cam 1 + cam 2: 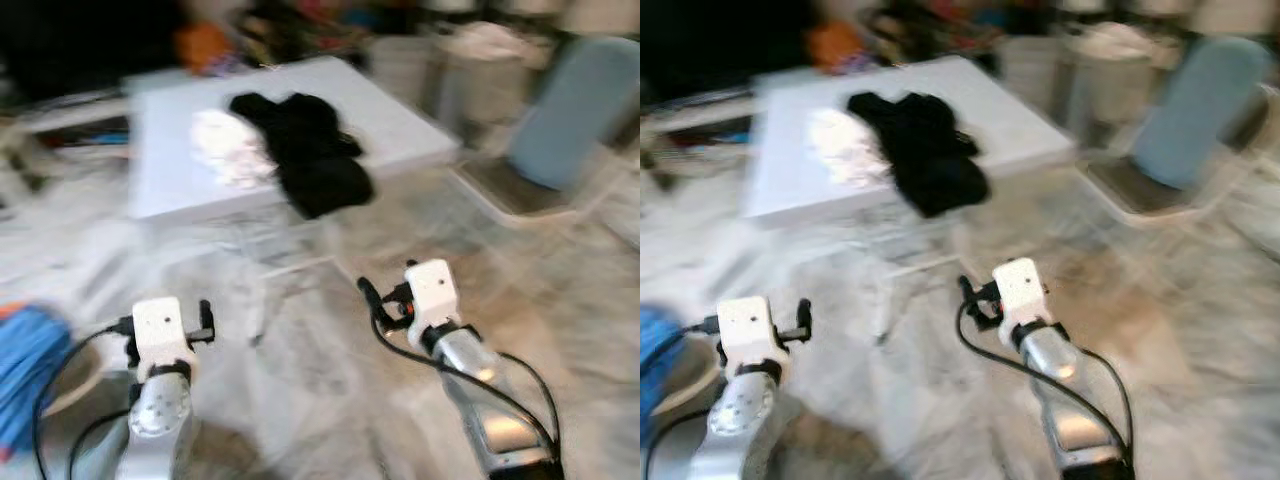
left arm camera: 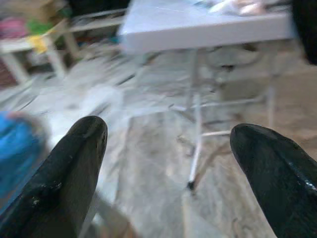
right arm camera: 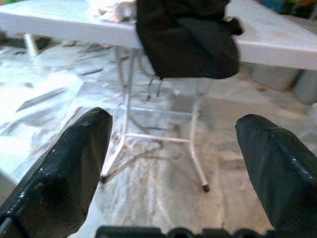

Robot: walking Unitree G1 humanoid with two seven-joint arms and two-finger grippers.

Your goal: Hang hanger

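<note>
Still approaching, no hanger spotted

Blurred views. Left gripper [image 2: 168, 173] and right gripper [image 3: 173, 168] both wide, empty. Black garment [image 1: 310, 150] drapes the table [image 1: 170, 180] edge at 12 o'clock: soft, light; likely grab by bunched fabric.

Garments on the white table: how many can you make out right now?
2, as far as blur allows. A black garment lies on the white table, drooping over its near edge. A pale crumpled garment sits beside it, toward the robot's left. More could be hidden beneath.
</note>
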